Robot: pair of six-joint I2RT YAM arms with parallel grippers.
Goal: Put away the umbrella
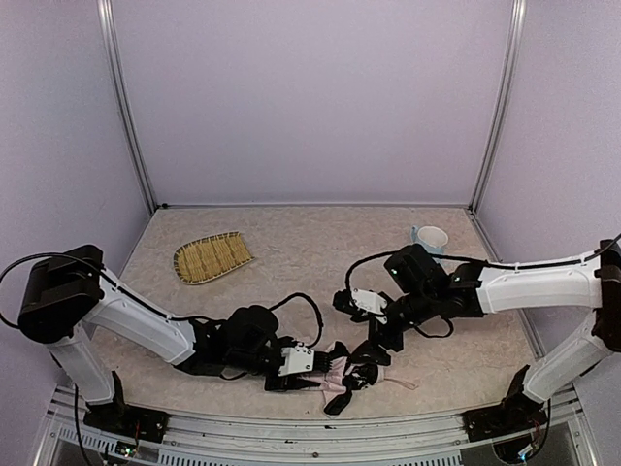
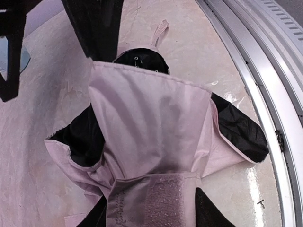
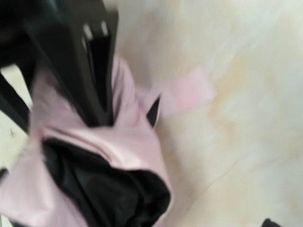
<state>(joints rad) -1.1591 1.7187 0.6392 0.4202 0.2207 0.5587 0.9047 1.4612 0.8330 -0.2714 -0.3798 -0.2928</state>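
Up front, left claw (image 1: pixel 318 372) clamps the umbrella (image 2: pixel 151 123).

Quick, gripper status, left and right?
Left gripper: closed on the umbrella fabric.
Right gripper: jaws apart, open at the umbrella's far end.

Table (image 1: pixel 310 233) carries umbrella (image 1: pixel 336 372), woven tray (image 1: pixel 212 257) and cup (image 1: pixel 432 238).

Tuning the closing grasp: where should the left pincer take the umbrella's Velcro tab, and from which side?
Velcro tab, at the end facing the left pincer, coming in low from the left. It lies flat, patch up, over bunched pink fabric of the umbrella, so an edge pinch likely misses the loose folds.
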